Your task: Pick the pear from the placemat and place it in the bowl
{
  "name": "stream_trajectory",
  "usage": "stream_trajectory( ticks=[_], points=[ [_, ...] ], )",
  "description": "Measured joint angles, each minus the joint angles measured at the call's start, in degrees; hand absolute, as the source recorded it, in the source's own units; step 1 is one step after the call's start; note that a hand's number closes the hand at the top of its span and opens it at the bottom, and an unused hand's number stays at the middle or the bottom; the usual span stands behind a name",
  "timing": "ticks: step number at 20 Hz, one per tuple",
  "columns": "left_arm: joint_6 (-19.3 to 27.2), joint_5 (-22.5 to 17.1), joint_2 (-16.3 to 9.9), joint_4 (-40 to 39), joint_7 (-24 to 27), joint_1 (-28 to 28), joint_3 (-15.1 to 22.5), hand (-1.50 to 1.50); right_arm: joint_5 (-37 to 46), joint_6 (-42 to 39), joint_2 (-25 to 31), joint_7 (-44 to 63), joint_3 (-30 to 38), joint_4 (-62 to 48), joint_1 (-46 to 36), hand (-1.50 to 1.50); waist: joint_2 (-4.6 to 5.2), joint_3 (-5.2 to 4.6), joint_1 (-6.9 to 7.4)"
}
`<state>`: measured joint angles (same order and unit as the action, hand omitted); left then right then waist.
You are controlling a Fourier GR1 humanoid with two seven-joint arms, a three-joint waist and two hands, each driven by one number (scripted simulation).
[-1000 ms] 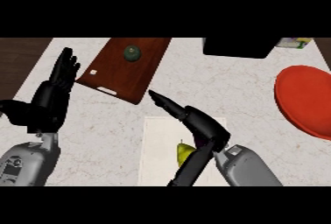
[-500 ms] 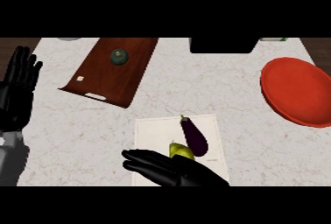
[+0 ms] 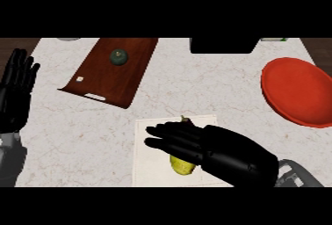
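While the right hand (image 3: 224, 151) hovers by the pear (image 3: 182, 165) on the placemat (image 3: 150, 151) near the counter's front edge, fingers spread and holding nothing, the grasp is pending: lower, close, then carry toward the red bowl (image 3: 299, 97) at the right edge.

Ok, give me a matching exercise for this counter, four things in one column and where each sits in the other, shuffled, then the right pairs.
Things:
1. pear
2. bowl
3. left hand
4. tray

Places:
A. far left edge, open, fingers up
B. on the placemat, partly under the right hand
C. right side of the counter
D. upper left of the counter, with a small green thing on it

Pairs: 1-B, 2-C, 3-A, 4-D
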<state>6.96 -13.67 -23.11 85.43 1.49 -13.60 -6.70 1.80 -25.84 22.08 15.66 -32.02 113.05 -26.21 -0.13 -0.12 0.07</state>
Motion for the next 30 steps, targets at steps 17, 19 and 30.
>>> stream_trajectory(
  ticks=[17,19,30],
  points=[
    [-1.9,0.4,1.4,-0.4,0.9,0.4,-1.3,0.0,-4.9,-26.0,3.8,11.7,-0.3,-8.7,-13.7,-1.5,0.14,0.09,0.31],
    [-1.6,1.0,2.0,0.6,0.4,0.8,-1.0,0.0,-2.7,-26.6,1.9,11.3,-0.4,-10.0,-13.4,-1.5,0.14,0.1,0.31],
    [-3.8,1.8,1.9,-1.2,0.4,-0.9,-3.3,0.0,14.4,-27.8,-4.3,1.9,-2.8,-17.6,-7.7,-1.5,0.19,0.13,0.19]
  ],
)
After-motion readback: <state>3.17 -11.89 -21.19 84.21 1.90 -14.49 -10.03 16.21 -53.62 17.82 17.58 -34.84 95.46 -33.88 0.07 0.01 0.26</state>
